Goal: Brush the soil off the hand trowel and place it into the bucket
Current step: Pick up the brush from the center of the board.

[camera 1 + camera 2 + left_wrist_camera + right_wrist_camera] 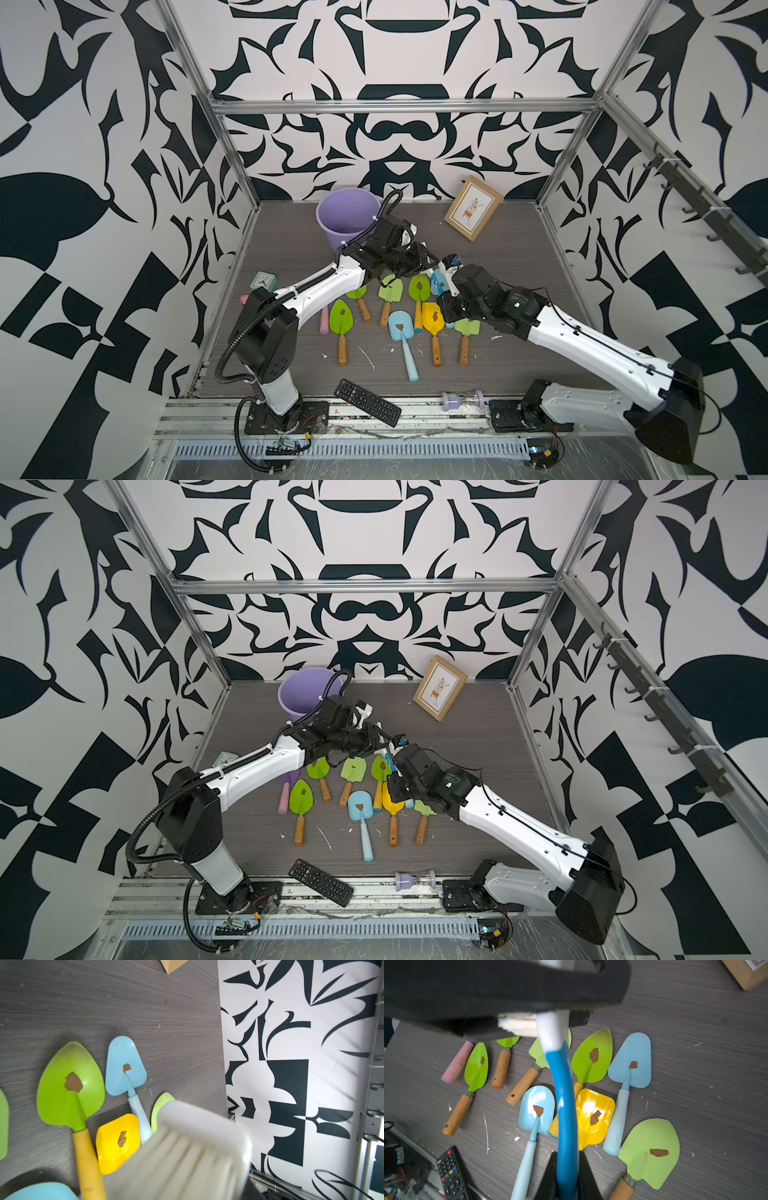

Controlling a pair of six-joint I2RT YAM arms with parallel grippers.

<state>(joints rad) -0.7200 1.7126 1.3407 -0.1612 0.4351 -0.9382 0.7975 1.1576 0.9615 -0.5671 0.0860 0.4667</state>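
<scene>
Several hand trowels lie in a cluster mid-table, each with a brown clump of soil (593, 1055) on its blade: a green leaf-shaped one (591, 1068), a light-blue pointed one (631, 1076), a yellow scoop (595, 1101) and a light-blue scoop (536, 1097). Above them hangs a brush (564, 1095) with a blue handle and a white head (187, 1147). My right gripper (568, 1155) is shut on the handle. My left gripper (553, 1018) clamps the white neck near the head. The lilac bucket (347, 216) stands at the back left, behind my left arm.
A framed picture (473, 208) leans at the back right. A black remote (368, 402) and a lilac hourglass (462, 400) lie at the front edge. A small clock (264, 281) and a pink stick (324, 322) sit left of the trowels. Thin white scraps dot the table.
</scene>
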